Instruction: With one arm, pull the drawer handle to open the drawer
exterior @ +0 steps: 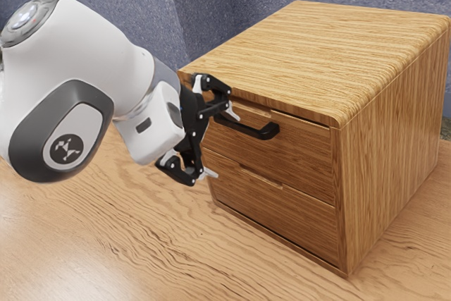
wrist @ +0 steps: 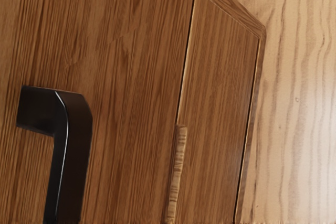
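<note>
Handle looks rigid and probably slick, so you want the wide-open jaws shut across its middle bar before pulling the top drawer straight out.

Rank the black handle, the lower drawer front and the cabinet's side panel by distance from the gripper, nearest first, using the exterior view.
1. black handle: right by the gripper, on the upper drawer.
2. lower drawer front: below the handle.
3. side panel: at the exterior view's right.
</note>
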